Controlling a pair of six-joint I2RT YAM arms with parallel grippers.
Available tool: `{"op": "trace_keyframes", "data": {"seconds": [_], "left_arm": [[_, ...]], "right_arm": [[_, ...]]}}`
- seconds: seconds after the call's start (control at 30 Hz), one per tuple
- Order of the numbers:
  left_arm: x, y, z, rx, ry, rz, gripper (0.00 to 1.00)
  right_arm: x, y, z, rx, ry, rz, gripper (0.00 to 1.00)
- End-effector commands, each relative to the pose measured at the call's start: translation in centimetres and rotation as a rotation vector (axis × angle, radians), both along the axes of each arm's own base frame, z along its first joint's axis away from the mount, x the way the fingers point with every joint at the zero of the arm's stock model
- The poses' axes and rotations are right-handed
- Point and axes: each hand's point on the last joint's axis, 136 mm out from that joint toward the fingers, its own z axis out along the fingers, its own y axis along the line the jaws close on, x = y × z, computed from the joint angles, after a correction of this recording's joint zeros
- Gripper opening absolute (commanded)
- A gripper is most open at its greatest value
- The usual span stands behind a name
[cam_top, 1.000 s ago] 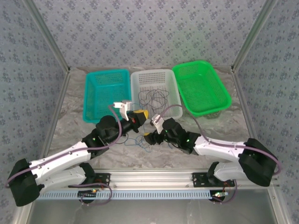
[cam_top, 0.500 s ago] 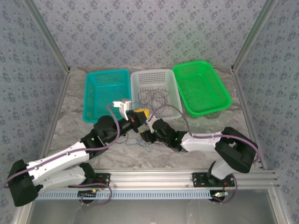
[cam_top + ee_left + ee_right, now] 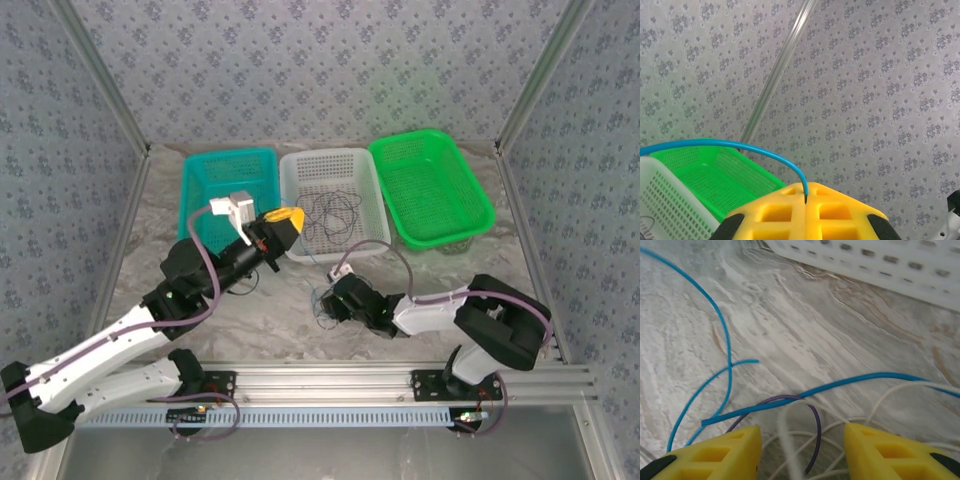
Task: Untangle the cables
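My left gripper [image 3: 284, 217] is raised near the front of the white basket [image 3: 372, 205]. Its yellow fingers [image 3: 840, 210] are shut on a thin blue cable [image 3: 740, 146] that arcs away to the left. My right gripper [image 3: 326, 300] is low over a small tangle of cables [image 3: 321, 308] on the table. It stands open [image 3: 802, 445], with a purple loop [image 3: 816, 426] and white wires [image 3: 788, 440] between the fingers. A blue cable [image 3: 850, 382] crosses the table just ahead of the fingertips. More dark thin cables [image 3: 331, 212] lie curled in the white basket.
A teal basket [image 3: 200, 215] stands at the back left and a green basket [image 3: 470, 195] at the back right, both flanking the white one. The white basket's wall [image 3: 890, 265] is just beyond the right gripper. Patterned walls enclose the marbled table [image 3: 150, 270].
The left gripper rose and swung left and back, carrying the blue cable. The right gripper came down onto the tangle near the table's middle, and its jaws narrowed.
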Motion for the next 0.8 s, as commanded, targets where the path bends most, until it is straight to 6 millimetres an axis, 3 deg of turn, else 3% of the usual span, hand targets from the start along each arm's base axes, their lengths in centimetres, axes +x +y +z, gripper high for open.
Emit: {"op": "trace_keyframes", "data": {"seconds": [0.0,0.17,0.33,0.53,0.77], "left_arm": [[-0.9,1.4,4.2,-0.016,-0.109,0.032,0.01],[-1.2,2.6,7.1,-0.011,-0.168,0.066,0.01],[-1.2,3.8,9.0,-0.036,-0.207,0.116,0.01],[-1.5,4.3,11.2,-0.071,-0.253,0.124,0.01],[-2.3,5.9,13.6,-0.094,-0.333,0.168,0.01]], "right_arm": [[-0.3,-1.9,-0.4,-0.019,0.008,-0.076,0.49],[-0.8,-3.5,-0.5,-0.004,0.008,-0.121,0.51],[-1.1,-4.2,0.0,-0.001,-0.001,-0.126,0.62],[-1.0,-4.9,0.2,-0.003,-0.004,-0.140,0.64],[-1.1,-5.2,0.2,0.005,0.002,-0.145,0.80]]}}
